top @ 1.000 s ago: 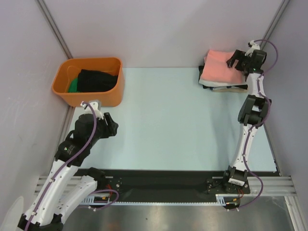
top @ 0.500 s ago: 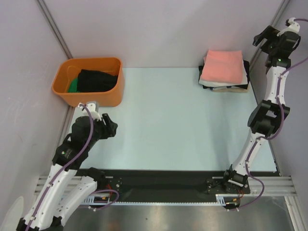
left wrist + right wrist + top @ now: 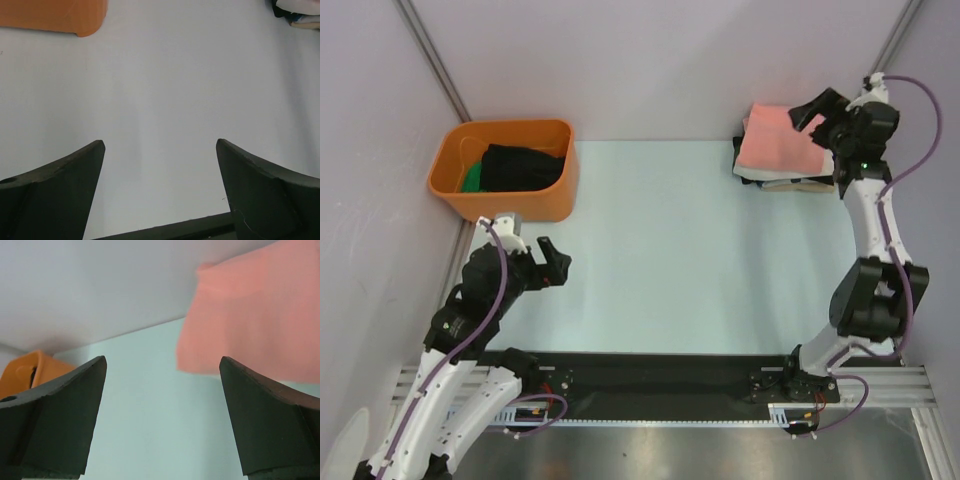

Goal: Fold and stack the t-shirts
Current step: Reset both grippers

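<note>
Raised from its lower pose, the right gripper (image 3: pixel 812 118) hangs wide open, empty, over one salmon-pink t-shirt (image 3: pixel 772 145) topping the single stack (image 3: pixel 785 183); the left gripper (image 3: pixel 558 262), now fully spread, holds nothing near one orange tub (image 3: pixel 535 200).

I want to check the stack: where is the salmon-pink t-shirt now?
In the top view the salmon-pink t-shirt lies on the other folded t-shirts at the table's far right corner, with the right gripper at its right edge.
</note>
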Controlling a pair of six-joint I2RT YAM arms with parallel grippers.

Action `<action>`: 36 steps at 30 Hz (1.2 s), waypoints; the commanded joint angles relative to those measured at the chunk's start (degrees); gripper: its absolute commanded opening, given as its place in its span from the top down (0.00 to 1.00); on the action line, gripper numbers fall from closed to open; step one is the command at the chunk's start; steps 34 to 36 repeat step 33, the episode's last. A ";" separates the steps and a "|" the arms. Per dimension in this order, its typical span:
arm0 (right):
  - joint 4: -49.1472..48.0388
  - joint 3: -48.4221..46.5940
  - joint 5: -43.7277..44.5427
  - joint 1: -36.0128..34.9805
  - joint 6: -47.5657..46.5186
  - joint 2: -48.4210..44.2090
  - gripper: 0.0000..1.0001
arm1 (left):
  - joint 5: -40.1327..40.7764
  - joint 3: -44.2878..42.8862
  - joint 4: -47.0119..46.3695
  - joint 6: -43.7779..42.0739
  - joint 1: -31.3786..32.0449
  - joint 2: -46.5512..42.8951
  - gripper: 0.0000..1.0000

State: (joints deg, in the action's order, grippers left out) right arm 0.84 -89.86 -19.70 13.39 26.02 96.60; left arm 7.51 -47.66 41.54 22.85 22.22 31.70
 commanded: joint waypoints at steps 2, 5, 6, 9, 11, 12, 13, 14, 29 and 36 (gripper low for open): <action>-4.01 11.33 0.19 -5.99 -0.44 -14.49 0.00 | -0.92 0.11 -1.72 -1.05 -0.42 -1.29 0.00; -1.47 19.60 1.68 -11.79 -0.80 -24.22 0.00 | -0.30 0.11 -1.46 -0.88 -0.42 -1.56 0.00; -1.20 21.73 2.03 -13.11 -0.54 -26.00 0.00 | -0.21 0.11 -1.46 -0.88 -0.33 -1.56 0.00; -1.02 30.43 4.57 -21.10 -0.01 -32.86 0.00 | 0.22 0.11 -1.29 -0.70 -0.42 -1.38 0.00; 5.54 32.64 10.80 -28.11 -0.10 -35.76 0.00 | 0.40 0.11 -1.20 -0.53 -0.42 -1.29 0.00; 7.23 35.08 13.00 -30.59 0.60 -38.30 0.00 | 0.49 0.11 -1.20 -0.53 -0.42 -1.29 0.00; 8.64 36.33 15.63 -32.61 1.39 -39.54 0.00 | 0.49 0.11 -1.28 -0.44 -0.42 -1.29 0.00; 11.00 37.99 16.62 -36.72 1.58 -40.77 0.00 | 0.49 0.11 -1.29 -0.44 -0.42 -1.21 0.00; 18.66 59.98 26.03 -51.27 11.68 -61.43 0.00 | 2.42 0.02 -0.50 0.35 -0.42 -0.94 0.00; 20.34 59.72 29.97 -52.84 12.56 -61.70 0.00 | 2.95 -0.06 -0.41 0.53 -0.42 -0.77 0.00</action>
